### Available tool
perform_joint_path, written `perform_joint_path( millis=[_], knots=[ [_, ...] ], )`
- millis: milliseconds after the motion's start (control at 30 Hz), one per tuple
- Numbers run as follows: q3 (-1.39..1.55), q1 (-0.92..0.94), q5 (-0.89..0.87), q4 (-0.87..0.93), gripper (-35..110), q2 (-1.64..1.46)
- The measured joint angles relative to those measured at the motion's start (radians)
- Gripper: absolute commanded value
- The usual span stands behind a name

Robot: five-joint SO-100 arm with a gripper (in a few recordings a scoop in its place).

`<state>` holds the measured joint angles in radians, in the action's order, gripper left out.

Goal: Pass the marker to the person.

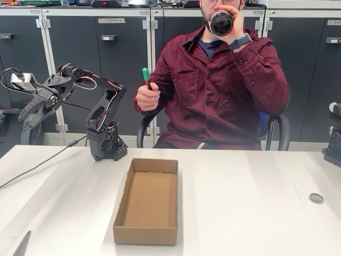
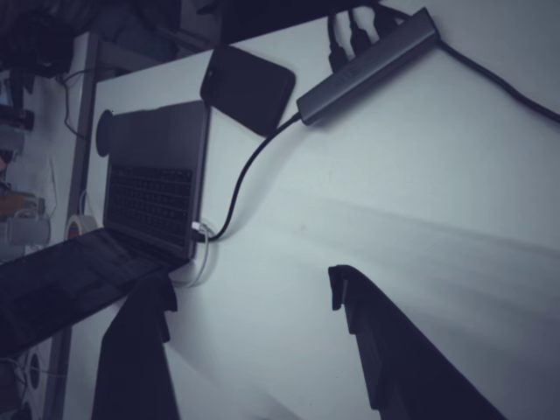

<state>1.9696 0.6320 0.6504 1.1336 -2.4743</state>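
The marker [image 1: 146,77] with its green cap stands upright in the person's hand [image 1: 147,97], left of his chest in the fixed view. The person [image 1: 218,90] sits behind the table in a maroon shirt and holds a dark bottle [image 1: 221,22] to his mouth with the other hand. My black arm is turned away to the left, and my gripper [image 1: 31,113] hangs above the table's left end, far from the marker. In the wrist view my gripper [image 2: 249,302] is open, its two dark fingers [image 2: 367,332] apart with nothing between them.
An open cardboard box [image 1: 148,200] lies in the middle of the white table [image 1: 250,213]. A small round cap [image 1: 316,198] rests at the right. Below the gripper, the wrist view has a laptop [image 2: 153,188], a black case [image 2: 247,87], a USB hub [image 2: 367,66] and a cable.
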Motion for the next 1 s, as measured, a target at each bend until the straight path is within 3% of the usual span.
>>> perform_joint_path(
  millis=[1000],
  knots=[
    [0.025, 0.000, 0.002, -0.015, 38, -0.003]
  ],
)
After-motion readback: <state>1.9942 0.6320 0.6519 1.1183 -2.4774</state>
